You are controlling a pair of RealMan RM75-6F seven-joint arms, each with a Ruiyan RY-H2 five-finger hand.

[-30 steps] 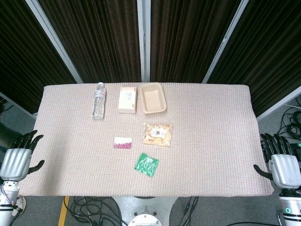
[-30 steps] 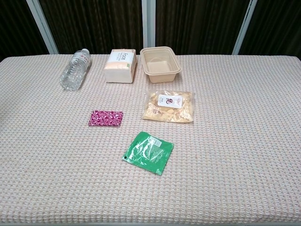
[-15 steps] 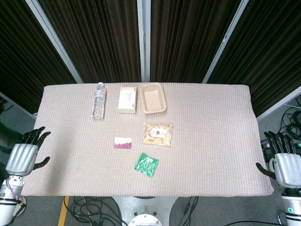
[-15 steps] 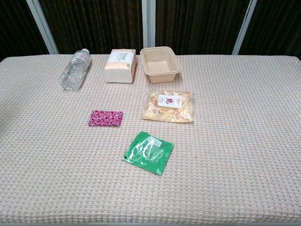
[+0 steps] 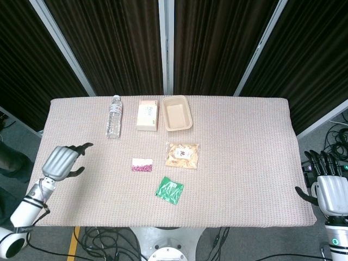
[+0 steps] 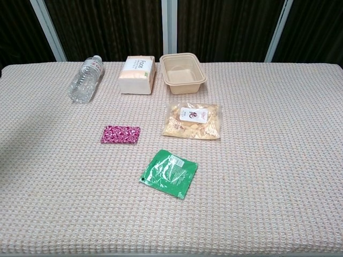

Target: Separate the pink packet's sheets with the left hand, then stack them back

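On the table [image 5: 244,136], the left hand [image 5: 61,161], fingers apart and empty, hovers well left of the pink packet [image 5: 142,165], which lies flat near the middle, and should reach right and lower gently onto its top sheet.

A table [image 5: 244,163] covered with a pale woven cloth [image 6: 278,160] carries six things. Taking the pink packet [image 5: 142,165] as the centre of the dial in the head view, a clear water bottle [image 5: 113,116] lies on its side at about eleven o'clock. A tissue pack [image 5: 147,115] sits at twelve, with an empty beige tray [image 5: 177,113] just beside it at one o'clock. A clear bag of snacks [image 5: 182,155] lies near at two to three o'clock. A green packet [image 5: 169,190], turned at a slant, lies near at about four to five o'clock. All lie flat and apart from one another.
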